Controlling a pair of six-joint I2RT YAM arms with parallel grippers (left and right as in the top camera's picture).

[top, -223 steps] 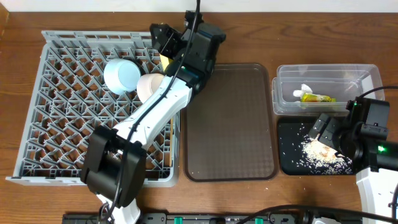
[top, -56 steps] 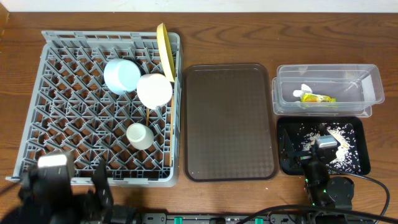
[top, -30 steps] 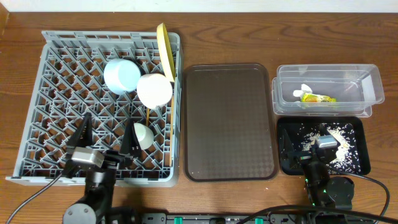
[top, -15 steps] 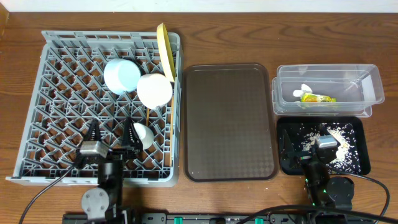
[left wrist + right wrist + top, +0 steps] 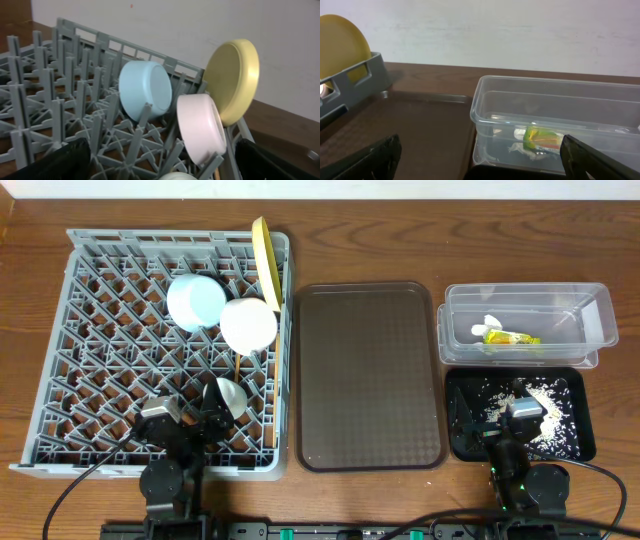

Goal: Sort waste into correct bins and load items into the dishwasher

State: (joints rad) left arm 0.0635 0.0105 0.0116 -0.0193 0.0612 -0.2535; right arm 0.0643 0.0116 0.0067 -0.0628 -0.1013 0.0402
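Grey plastic lattice dish rack (image 5: pixel 100 330) is recorded holding the small white cup (image 5: pixel 229 394) near its front edge, judged light, rigid, slippery, best gripped across the rim; left tool (image 5: pixel 185 420) and right tool (image 5: pixel 505 435) are spread open, empty.

My left: rack (image 5: pixel 100 330) holding plate (image 5: pixel 264 260) far-right, bowls (image 5: pixel 196 302) beside it, cup (image 5: pixel 228 395) nearer. Middle: serving tray (image 5: pixel 368 375). My right: tub (image 5: pixel 600 305) with wrapper (image 5: pixel 510 337) and scrap (image 5: pixel 488 323), far; flat tray (image 5: pixel 575 445) with crumbs (image 5: pixel 538 393), near.
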